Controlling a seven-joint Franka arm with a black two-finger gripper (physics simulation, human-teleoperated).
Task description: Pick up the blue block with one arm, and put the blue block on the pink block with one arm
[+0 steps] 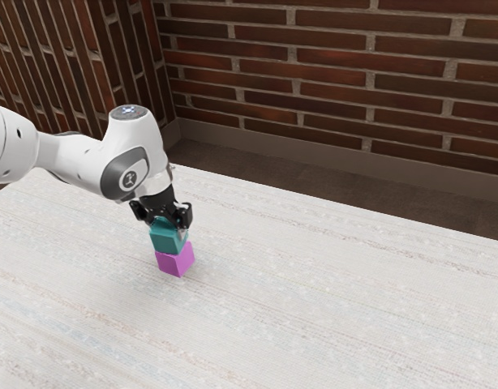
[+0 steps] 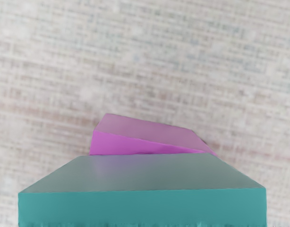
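The blue block point(image 1: 168, 237), teal in colour, sits on top of the pink block point(image 1: 175, 260) on the table, left of centre in the exterior view. My gripper point(image 1: 163, 220) comes straight down over it, and its black fingers hold the blue block's upper part from two sides. In the wrist view the blue block point(image 2: 142, 191) lies large just under my hand. The pink block point(image 2: 145, 137) shows beyond and below it, turned a little relative to the blue one.
The pale wooden table point(image 1: 330, 300) stretches wide toward the exterior view's right and front. A brick wall point(image 1: 338, 73) stands behind the table's far edge. The white arm point(image 1: 62, 154) reaches in from the exterior view's left.
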